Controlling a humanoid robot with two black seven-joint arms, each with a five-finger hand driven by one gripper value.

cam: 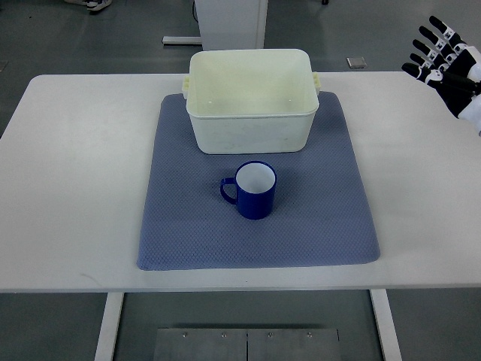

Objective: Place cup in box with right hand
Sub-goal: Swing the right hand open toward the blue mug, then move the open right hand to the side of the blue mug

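Note:
A blue cup (254,191) with a white inside stands upright on a blue-grey mat (255,233), its handle pointing left. A cream plastic box (249,100) stands empty just behind the cup, at the mat's far edge. My right hand (440,56) is black and white and hovers at the far right, above the table's right end. Its fingers are spread and hold nothing. It is far from the cup, to the right and behind it. The left hand is out of view.
The white table (68,173) carries the mat in its middle. A white cabinet base (225,19) stands on the floor behind the table. A small grey plate (356,62) lies on the floor at the back right.

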